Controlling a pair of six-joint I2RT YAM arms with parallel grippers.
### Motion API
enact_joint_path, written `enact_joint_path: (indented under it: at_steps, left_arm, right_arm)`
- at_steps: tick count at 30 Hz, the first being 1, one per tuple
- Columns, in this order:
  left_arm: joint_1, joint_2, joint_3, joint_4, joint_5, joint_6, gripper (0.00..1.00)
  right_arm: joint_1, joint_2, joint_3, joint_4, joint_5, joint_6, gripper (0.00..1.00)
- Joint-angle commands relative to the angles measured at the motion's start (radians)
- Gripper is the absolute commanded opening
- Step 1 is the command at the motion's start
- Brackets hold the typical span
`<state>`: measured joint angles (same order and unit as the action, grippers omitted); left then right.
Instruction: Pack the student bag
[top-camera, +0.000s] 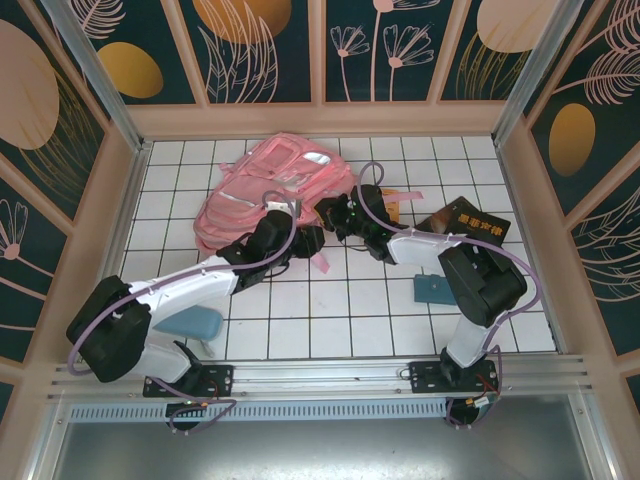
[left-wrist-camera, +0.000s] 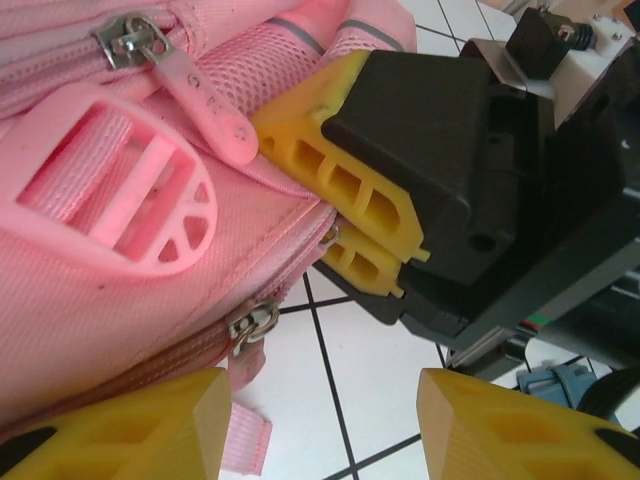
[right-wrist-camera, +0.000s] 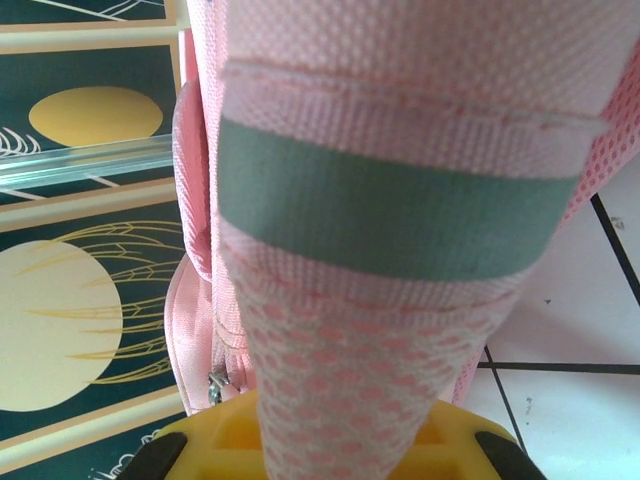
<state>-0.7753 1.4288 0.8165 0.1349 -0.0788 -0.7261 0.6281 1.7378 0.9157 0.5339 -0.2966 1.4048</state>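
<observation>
Student bag (top-camera: 270, 185), pink honeycomb mesh, grey band, pinched by right pincer (top-camera: 332, 213)

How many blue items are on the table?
2: a light blue case beside the left arm, a darker blue item beside the right arm; others may be hidden.

White tiled tabletop (top-camera: 300, 310), dark grid lines; teal wall panels (top-camera: 265, 50) carrying gold ovals, pink flowers, pale frames.

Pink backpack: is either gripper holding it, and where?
The right gripper grips the student bag by its striped mesh edge; the left gripper holds nothing.
</observation>
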Motion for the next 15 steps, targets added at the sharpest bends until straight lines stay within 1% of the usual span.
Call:
enact_joint_path:
  at_steps: [1,3,5,6,8,11,15]
  left_arm:
    - [0.011,0.011,0.017,0.037,-0.065,-0.002,0.57]
    - [0.017,0.007,0.013,0.033,-0.073,-0.009,0.59]
    - [0.018,0.007,0.011,0.035,-0.070,-0.014,0.60]
    - [0.019,0.010,0.012,0.035,-0.068,-0.017,0.58]
    - [0.019,0.017,0.016,0.015,-0.079,-0.021,0.49]
    - [0.019,-0.003,-0.022,0.015,-0.096,-0.037,0.40]
    - [0.019,-0.027,-0.063,0.033,-0.074,-0.032,0.34]
  right_arm:
    - [0.010,-0.057,0.055,0.079,-0.117,0.041,0.00]
    - [0.010,-0.055,0.057,0.079,-0.123,0.046,0.00]
    - [0.011,-0.056,0.061,0.078,-0.126,0.046,0.00]
    - [0.011,-0.056,0.064,0.076,-0.127,0.046,0.00]
    - [0.009,-0.054,0.068,0.075,-0.127,0.048,0.00]
    - [0.007,-0.058,0.071,0.071,-0.122,0.046,0.00]
    - [0.005,-0.055,0.076,0.076,-0.131,0.051,0.00]
